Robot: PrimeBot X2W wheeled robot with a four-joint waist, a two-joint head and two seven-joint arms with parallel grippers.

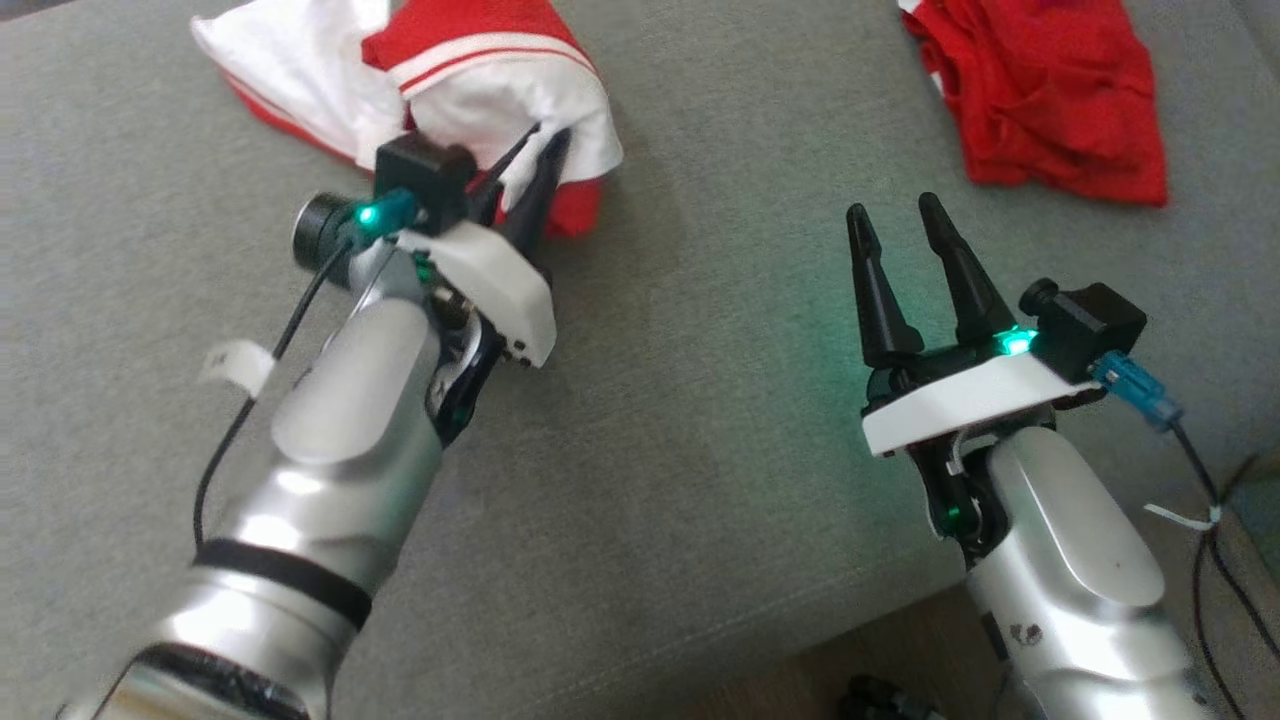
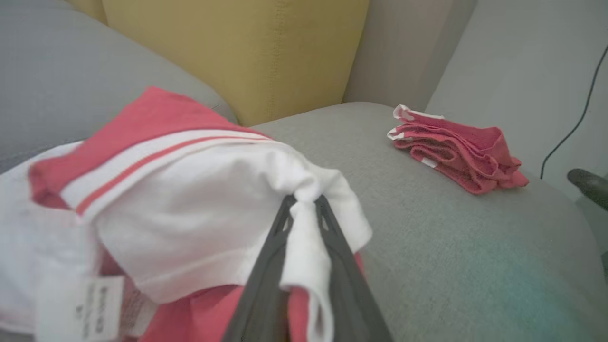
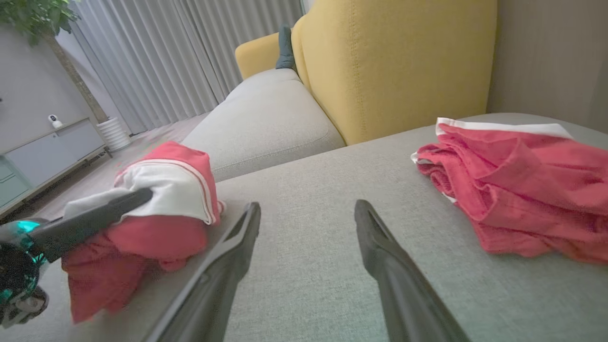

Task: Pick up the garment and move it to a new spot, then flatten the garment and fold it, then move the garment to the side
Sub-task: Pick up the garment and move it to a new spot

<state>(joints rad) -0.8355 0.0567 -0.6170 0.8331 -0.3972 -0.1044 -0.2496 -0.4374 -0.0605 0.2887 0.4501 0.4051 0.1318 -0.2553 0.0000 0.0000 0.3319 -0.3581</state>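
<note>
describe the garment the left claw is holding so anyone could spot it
On the grey sofa seat lie two bundles of cloth. Yours is the crumpled garment at the robot's left, pinched in the left claw. Unlike the red pile at the right, it is largely white with a red striped band.

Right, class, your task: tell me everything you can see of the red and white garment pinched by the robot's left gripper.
The garment is soft, knit-looking cloth, white in parts and red in others, with a red-and-white striped trim and a printed label sewn inside. It lies crumpled in a heap, not yet flattened or folded, on the grey sofa cushion. The left gripper is shut on a bunched fold of its white part.
</note>
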